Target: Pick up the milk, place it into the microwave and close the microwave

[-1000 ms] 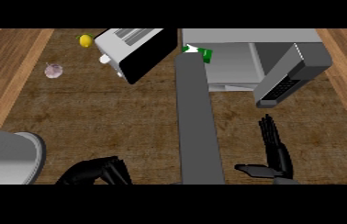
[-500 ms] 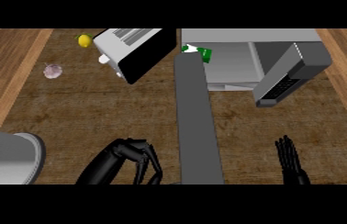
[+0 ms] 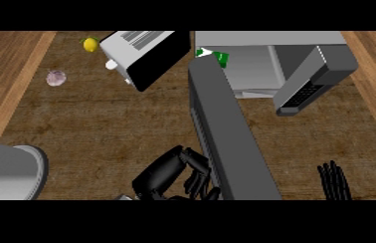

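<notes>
The milk, a green and white carton, stands inside the grey microwave at its left front corner. The microwave's dark door swings out wide toward me, running from the carton down to the lower edge. My left hand is at the door's left face near its free end, fingers curled and holding nothing. My right hand rests low at the right, fingers straight and pointing up, apart from the door.
A silver toaster stands at the back left with a lemon beside it. A small pale bulb lies further left. A grey round vessel sits at the lower left edge. The microwave's control panel juts out at right.
My left hand rose and moved right until it reached the door's left side, fingers curling. My right hand sank toward the lower edge. The milk stayed in the microwave.
</notes>
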